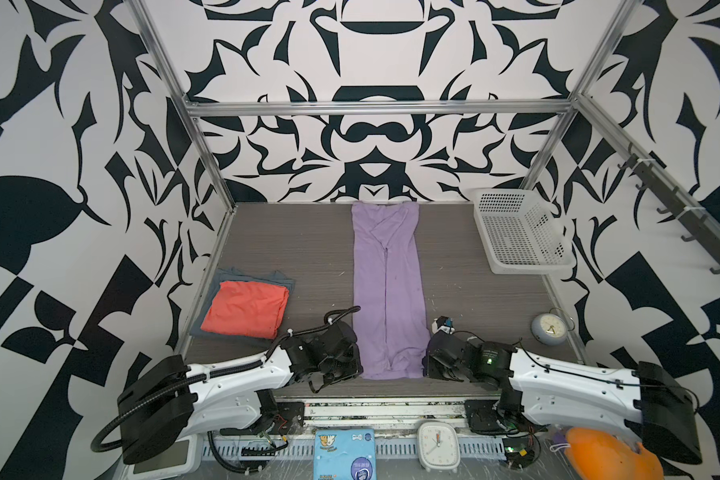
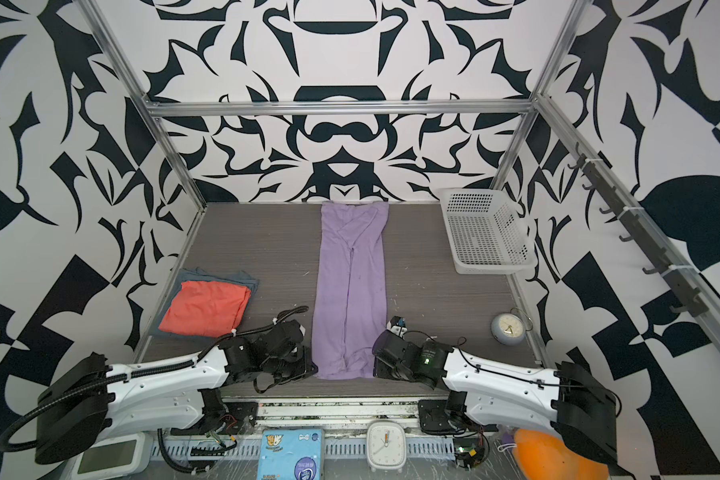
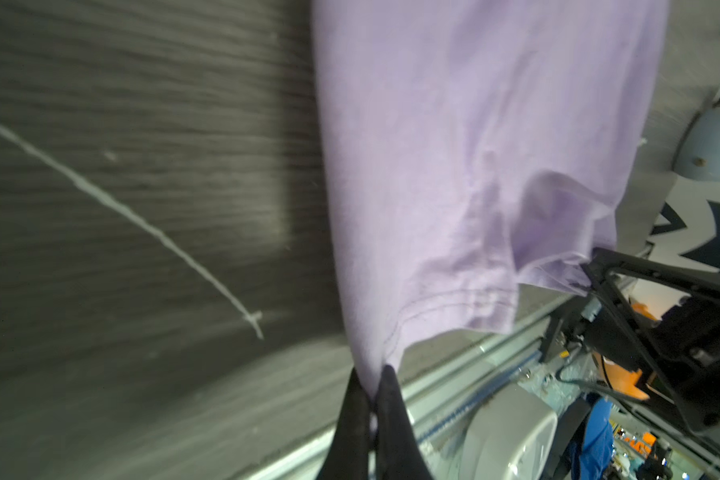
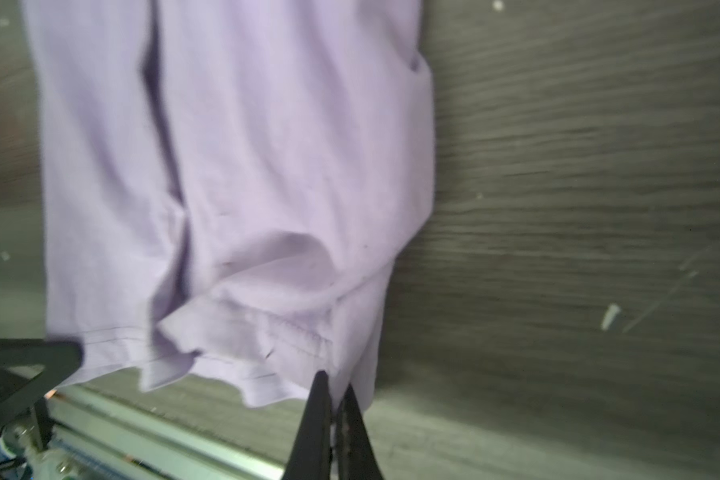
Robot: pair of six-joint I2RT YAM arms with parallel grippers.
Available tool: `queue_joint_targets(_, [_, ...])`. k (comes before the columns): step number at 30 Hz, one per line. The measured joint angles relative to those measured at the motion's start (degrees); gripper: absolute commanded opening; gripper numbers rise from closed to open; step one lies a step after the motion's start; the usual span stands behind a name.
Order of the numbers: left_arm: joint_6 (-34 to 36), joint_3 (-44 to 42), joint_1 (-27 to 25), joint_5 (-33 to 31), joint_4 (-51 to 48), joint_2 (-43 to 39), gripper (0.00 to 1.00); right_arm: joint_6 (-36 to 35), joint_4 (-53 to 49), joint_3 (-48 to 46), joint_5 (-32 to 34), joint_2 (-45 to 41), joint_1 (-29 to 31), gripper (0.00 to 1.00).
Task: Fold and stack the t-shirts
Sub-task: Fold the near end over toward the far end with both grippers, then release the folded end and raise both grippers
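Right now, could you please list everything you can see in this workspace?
lavender t-shirt: one, purple, long folded strip at mid-table
coral-red t-shirt: one, folded, front left, on the grey-blue one
grey-blue t-shirt: one, underneath
basket: one, white perforated, back right
round alarm clock: one, pale blue, right side of the table
square alarm clock: one, white, in front of the table
packet: one, blue, beside it
plush toy: one, orange, front right
table: one, grey wood-grain
left gripper: black, shut on lavender hem corner
right gripper: black, shut on the opposite hem corner
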Motion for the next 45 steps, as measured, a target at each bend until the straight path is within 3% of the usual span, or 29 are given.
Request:
queue_joint_targets(7, [5.1, 10.5, 2.1, -4.0, -5.9, -1.2, 0.0, -2.5, -3.0, 10.0, 8.7, 1.0, 0.6, 0.0])
queue_joint_targets(12, [11.9, 19.3, 10.6, -4.2, -6.7, 3.8, 0.0, -7.1, -2.7, 17.0, 15.8, 6.8, -0.7, 0.0])
queue_joint_targets(15, [15.6, 23.3, 16.3, -3.0, -6.4, 8.0, 0.0, -11.5, -0.2, 19.4, 16.2, 10.4, -6.1, 0.0])
queue_joint_targets(20, [21.6, 30.2, 25.8, 0.5, -4.8, 17.8, 0.0, -18.8, 4.6, 23.5, 13.8, 18.4, -17.7, 0.0])
queue_joint_targets(26, [26.8, 40.0, 32.8, 5.6, -3.3, 30.9, 0.0, -26.4, 7.7, 33.2, 9.0, 30.6, -25.6, 0.0])
queue_joint_targets(35, [28.8, 51.5, 38.4, 12.7, -0.8, 46.3, 0.0, -30.8, 11.1, 42.7, 0.6, 44.6, -34.0, 0.0])
queue_joint_targets(43, [29.0, 56.5, 40.2, 15.9, -0.7, 53.2, 0.0, -31.0, 12.5, 47.3, -3.8, 52.9, -37.8, 0.0])
queue_joint_targets(45, [29.1, 57.7, 40.5, 16.4, -0.6, 54.3, 0.17, -31.0, 12.9, 48.3, -4.4, 54.2, -38.5, 0.15])
